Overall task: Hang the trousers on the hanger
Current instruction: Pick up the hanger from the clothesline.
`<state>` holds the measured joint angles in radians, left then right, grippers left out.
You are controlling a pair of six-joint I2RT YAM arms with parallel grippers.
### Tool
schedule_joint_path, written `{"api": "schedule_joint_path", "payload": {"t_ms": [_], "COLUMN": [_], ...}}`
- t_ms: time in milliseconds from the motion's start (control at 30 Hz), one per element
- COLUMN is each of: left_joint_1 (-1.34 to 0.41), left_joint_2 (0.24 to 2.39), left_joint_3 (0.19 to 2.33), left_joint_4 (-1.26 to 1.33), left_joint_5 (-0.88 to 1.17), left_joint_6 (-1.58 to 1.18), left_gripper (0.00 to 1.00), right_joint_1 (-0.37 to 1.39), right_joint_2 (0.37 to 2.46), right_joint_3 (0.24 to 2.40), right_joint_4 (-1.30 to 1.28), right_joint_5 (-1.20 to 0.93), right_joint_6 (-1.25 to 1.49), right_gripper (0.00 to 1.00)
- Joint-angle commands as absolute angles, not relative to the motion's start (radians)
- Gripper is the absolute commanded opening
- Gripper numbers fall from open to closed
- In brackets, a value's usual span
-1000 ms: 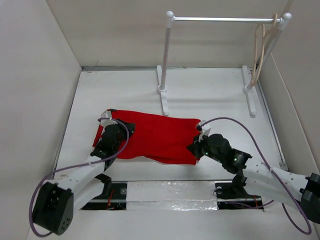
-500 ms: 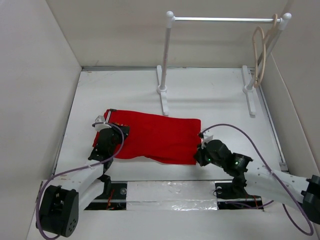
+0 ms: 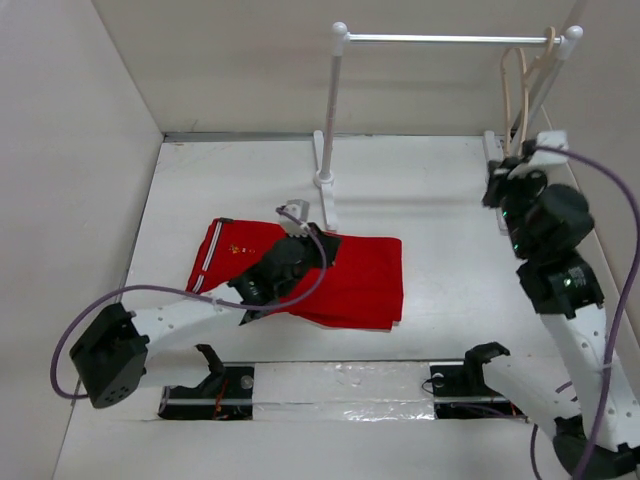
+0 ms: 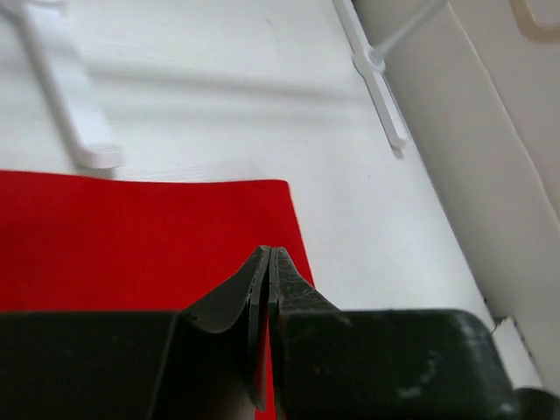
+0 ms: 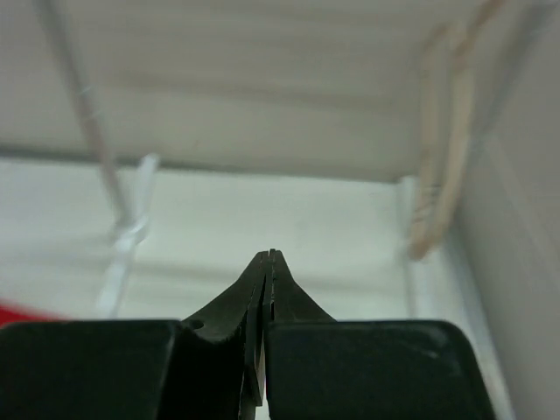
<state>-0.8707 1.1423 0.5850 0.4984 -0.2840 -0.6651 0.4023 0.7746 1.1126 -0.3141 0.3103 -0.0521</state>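
The red trousers (image 3: 362, 278) lie folded flat on the white table, with the white-striped waist end at the left. My left gripper (image 3: 324, 244) hovers over their middle and points right. In the left wrist view it (image 4: 269, 254) is shut with nothing between the fingers, well above the red cloth (image 4: 131, 236) near its right edge. The beige hanger (image 3: 516, 100) hangs at the right end of the rail. My right gripper (image 3: 498, 188) is raised high near the right post, below the hanger. It (image 5: 271, 255) is shut and empty, and the hanger (image 5: 444, 175) shows blurred ahead at upper right.
The white rail stand (image 3: 450, 39) stands at the back, its left post (image 3: 330, 110) just behind the trousers. Its feet (image 4: 66, 105) (image 4: 378, 79) lie on the table. Walls close in on the left, right and back. A taped strip runs along the near edge.
The left gripper let go of the waist end, moved right over the trousers' middle and shut. The right arm left the trousers' right end and rose towards the hanger.
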Motion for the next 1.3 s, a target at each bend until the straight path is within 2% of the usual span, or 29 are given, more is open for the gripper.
{"api": "schedule_joint_path", "payload": {"t_ms": [0,33,67,100,133,167,267,367,433,500,700,833,900,933,967,1100,1200,1267], "left_joint_1": [-0.971,-0.995,-0.996,-0.996,-0.996,-0.996,-0.996,-0.996,-0.996,-0.996,-0.986,-0.986,-0.986,-0.986,-0.986,-0.977,-0.968,-0.968], "left_joint_2": [1.212,1.224,1.239,1.244,1.249,1.250,1.220,1.190,1.181,1.180,1.204,1.203,1.198,1.198,1.201,1.215,1.232,1.236], "left_joint_3": [0.688,0.692,0.687,0.672,0.667,0.666,0.634,0.606,0.600,0.591,0.609,0.607,0.601,0.603,0.603,0.604,0.607,0.609], "left_joint_4": [0.520,0.537,0.558,0.598,0.603,0.604,0.617,0.634,0.634,0.644,0.630,0.629,0.634,0.638,0.637,0.643,0.643,0.647], "left_joint_5": [-0.414,-0.408,-0.394,-0.352,-0.332,-0.313,-0.281,-0.267,-0.253,-0.239,-0.206,-0.203,-0.202,-0.202,-0.201,-0.183,-0.169,-0.163], "left_joint_6": [-0.497,-0.483,-0.474,-0.469,-0.466,-0.459,-0.451,-0.459,-0.463,-0.469,-0.477,-0.483,-0.483,-0.483,-0.486,-0.494,-0.509,-0.511], "left_gripper": [0.00,0.00,0.00,0.01,0.03,0.04,0.06,0.09,0.13,0.15,0.16,0.16,0.16,0.16,0.16,0.21,0.22,0.22], "right_joint_1": [0.156,0.100,0.050,-0.030,-0.056,-0.078,-0.116,-0.164,-0.189,-0.230,-0.261,-0.270,-0.270,-0.270,-0.270,-0.270,-0.270,-0.270], "right_joint_2": [0.909,0.945,1.022,1.064,1.106,1.144,1.245,1.331,1.403,1.413,1.443,1.489,1.499,1.502,1.505,1.505,1.482,1.462], "right_joint_3": [1.302,1.339,1.408,1.443,1.471,1.497,1.595,1.673,1.738,1.715,1.620,1.605,1.583,1.577,1.574,1.568,1.543,1.537], "right_joint_4": [-0.301,-0.299,-0.304,-0.316,-0.324,-0.333,-0.359,-0.402,-0.449,-0.436,-0.371,-0.361,-0.333,-0.319,-0.308,-0.288,-0.247,-0.233], "right_joint_5": [0.226,0.194,0.152,0.134,0.118,0.082,0.098,0.069,0.078,0.037,-0.006,-0.064,-0.092,-0.097,-0.106,-0.144,-0.141,-0.153], "right_joint_6": [-0.187,-0.172,-0.158,-0.144,-0.126,-0.121,-0.135,-0.164,-0.169,-0.158,-0.130,-0.112,-0.109,-0.101,-0.098,-0.095,-0.077,-0.072], "right_gripper": [0.00,0.00,0.09,0.26,0.58,0.66,0.80,0.85,0.83,0.82,0.76,0.59,0.54,0.42,0.35,0.21,0.01,0.00]}}
